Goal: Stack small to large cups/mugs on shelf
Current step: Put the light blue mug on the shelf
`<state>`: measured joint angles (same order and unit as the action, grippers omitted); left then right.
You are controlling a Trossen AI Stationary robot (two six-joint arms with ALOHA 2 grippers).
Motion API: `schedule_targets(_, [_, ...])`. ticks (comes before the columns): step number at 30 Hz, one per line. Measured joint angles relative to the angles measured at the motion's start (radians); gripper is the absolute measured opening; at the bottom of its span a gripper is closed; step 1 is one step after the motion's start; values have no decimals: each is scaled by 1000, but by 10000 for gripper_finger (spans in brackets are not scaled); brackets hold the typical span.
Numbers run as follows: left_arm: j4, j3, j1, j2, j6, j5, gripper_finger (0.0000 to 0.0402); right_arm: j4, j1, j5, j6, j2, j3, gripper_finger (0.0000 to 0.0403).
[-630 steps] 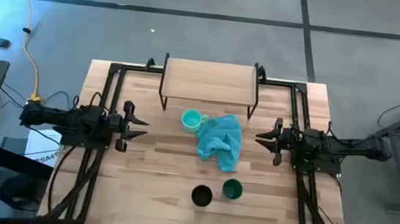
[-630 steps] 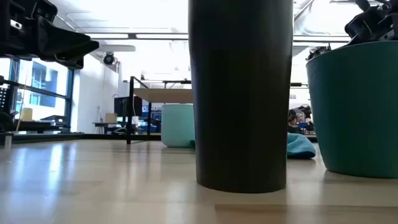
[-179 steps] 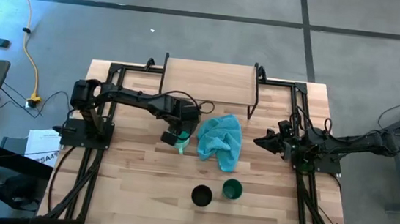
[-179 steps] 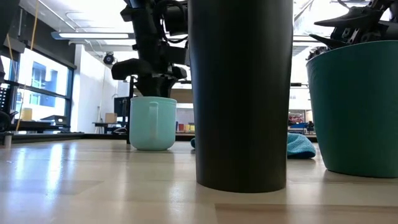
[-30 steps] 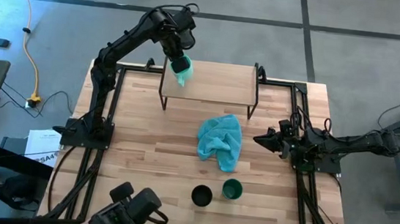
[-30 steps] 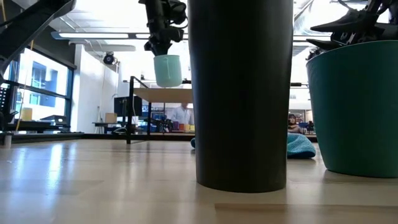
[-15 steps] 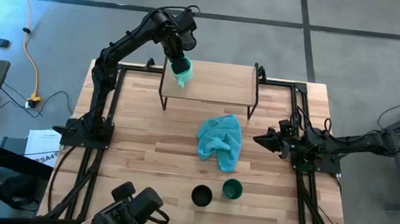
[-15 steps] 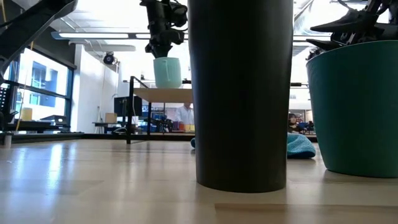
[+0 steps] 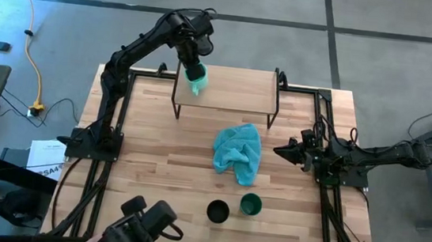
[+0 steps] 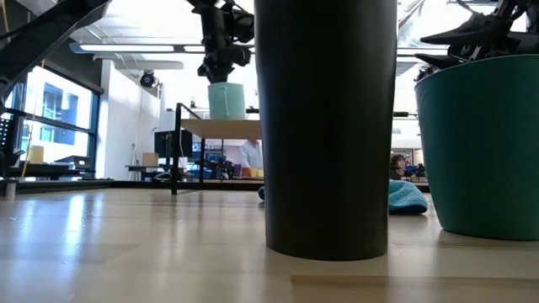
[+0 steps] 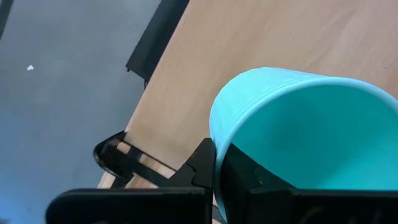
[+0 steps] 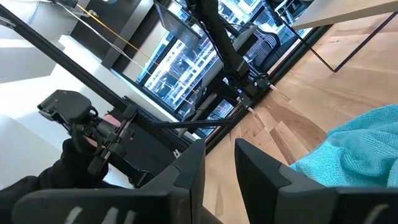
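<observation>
Turquoise mug (image 9: 195, 78), clamped in left gripper (image 9: 193, 65) fingers, is over the shelf (image 9: 239, 89) top, first placement near; right gripper (image 9: 282, 151) fingers parted, empty.

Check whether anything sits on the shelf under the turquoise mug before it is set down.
Nothing visible: the left hand holds the light turquoise mug over the light-wood shelf, whose board is bare.

turquoise mug (image 9: 195, 78) upright at shelf (image 9: 235, 89) left end, black cup (image 9: 217, 212), green cup (image 9: 251, 205)
</observation>
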<state>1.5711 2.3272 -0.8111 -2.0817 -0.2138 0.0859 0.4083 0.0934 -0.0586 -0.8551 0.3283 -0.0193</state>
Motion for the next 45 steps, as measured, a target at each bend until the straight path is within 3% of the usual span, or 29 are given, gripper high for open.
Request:
schedule_targets(16, [-1, 1, 0, -9, -17, -7, 2, -9, 0, 2, 22, 0, 0, 79])
schedule_targets(28, [0, 1, 6, -12, 3, -25, 44, -17, 0, 2, 26, 0, 0, 79])
schedule_targets(45, [-1, 1, 33, -12, -97, 44, 58, -19, 0, 2, 18, 0, 0, 79])
